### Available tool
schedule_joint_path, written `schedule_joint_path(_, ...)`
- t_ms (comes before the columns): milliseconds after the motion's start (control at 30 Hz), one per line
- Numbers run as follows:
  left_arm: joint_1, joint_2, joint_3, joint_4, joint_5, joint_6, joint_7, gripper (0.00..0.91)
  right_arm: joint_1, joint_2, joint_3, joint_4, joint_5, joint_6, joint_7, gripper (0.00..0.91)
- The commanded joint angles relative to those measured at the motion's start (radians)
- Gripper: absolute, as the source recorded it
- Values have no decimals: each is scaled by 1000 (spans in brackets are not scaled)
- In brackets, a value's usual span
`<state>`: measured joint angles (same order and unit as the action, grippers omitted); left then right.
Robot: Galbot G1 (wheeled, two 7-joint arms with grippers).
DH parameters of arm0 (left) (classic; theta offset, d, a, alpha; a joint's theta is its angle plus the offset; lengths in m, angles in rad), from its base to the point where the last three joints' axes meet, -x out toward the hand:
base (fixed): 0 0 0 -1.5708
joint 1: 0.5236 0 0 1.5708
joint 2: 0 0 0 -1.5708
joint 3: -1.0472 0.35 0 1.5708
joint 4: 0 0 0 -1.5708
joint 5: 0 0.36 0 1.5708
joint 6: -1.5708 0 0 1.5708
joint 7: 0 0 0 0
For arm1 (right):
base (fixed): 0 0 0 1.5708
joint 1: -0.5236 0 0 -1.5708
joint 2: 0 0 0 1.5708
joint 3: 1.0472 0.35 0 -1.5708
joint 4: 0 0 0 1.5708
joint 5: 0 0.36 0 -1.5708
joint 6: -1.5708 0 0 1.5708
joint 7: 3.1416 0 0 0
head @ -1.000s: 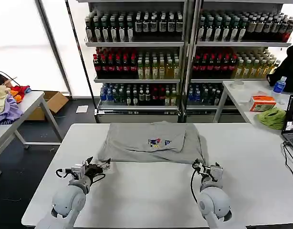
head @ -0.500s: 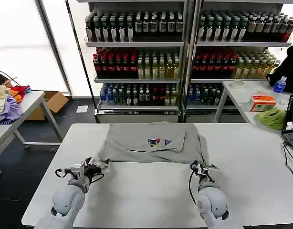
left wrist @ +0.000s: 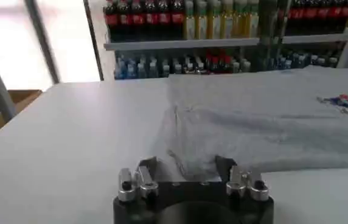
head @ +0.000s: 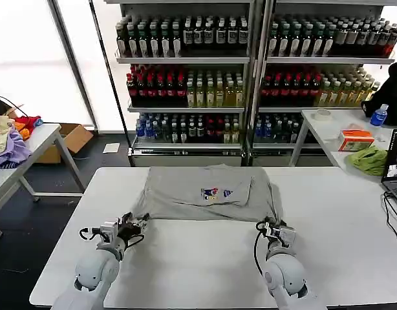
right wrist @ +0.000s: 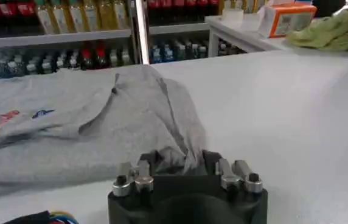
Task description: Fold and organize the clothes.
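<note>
Lying part-folded on the bench (head: 328, 213), the soft, limp shirt (head: 205, 194) has its near corners pinched by the left hand (head: 139, 225) and right hand (head: 268, 225), both closed on cloth.

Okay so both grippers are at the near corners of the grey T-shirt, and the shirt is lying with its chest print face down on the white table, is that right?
Not quite. The T-shirt lies print side up: the head view shows the small multicoloured print on top. The rest holds: the left gripper and right gripper are at the shirt's near corners on the white table.
</note>
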<state>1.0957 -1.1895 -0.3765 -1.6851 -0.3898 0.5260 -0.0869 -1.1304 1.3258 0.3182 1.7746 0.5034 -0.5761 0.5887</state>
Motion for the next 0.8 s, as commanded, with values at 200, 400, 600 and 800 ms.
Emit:
schedule_joint_path(200, 3, -3, 2, 10, 12, -1, 3, 0, -10, -1, 1, -15, 6, -3, -12, 0)
schedule_joint_path(400, 26, -1, -3, -7, 35, -21, 27, 0, -14, -2, 10, -21, 14, -2, -18, 0)
schedule_joint_path(600, 60, 10, -20, -52, 55, -44, 37, 0, -34, -18, 13, 46, 14, -3, -23, 0)
schedule_joint_path(800, 125, 29, -30, -149, 67, -54, 28, 0, -90, -31, 13, 166, 5, -4, -20, 0)
